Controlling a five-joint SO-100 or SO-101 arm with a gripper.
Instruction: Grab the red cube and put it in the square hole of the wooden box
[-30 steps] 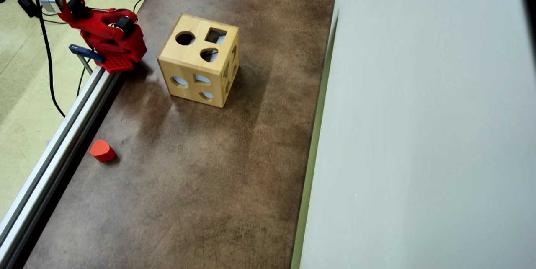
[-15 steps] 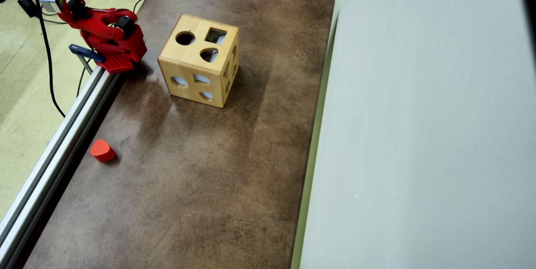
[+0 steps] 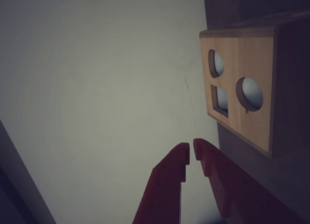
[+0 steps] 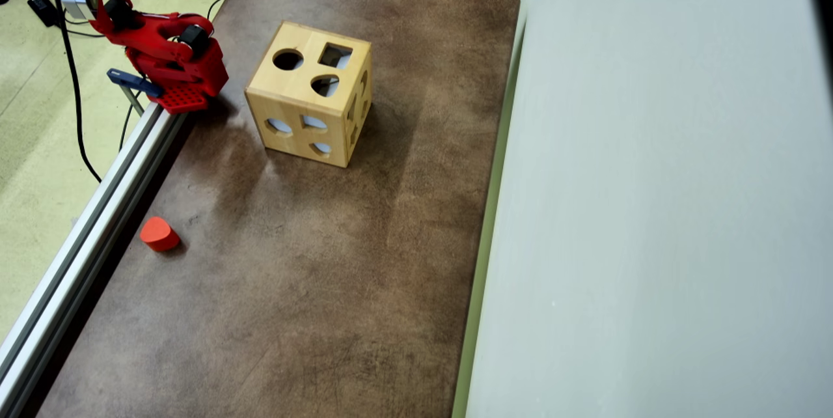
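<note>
Only the overhead view shows the seemingly rounded red block [image 4: 159,234]; jaws near-closed.

A pale, smooth wooden box [image 4: 311,102] with visible grain sits on a matt, mottled brown table [image 4: 312,288] that looks rough and worn. The red block [image 4: 159,234] appears matt; the arm [image 4: 163,53] is red plastic, beside a brushed metal rail [image 4: 97,209].

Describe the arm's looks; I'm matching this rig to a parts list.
The arm is red plastic with black motors at the joints and a gridded red base. Black cables trail from it to the floor. The gripper has two tapering red fingers.
</note>
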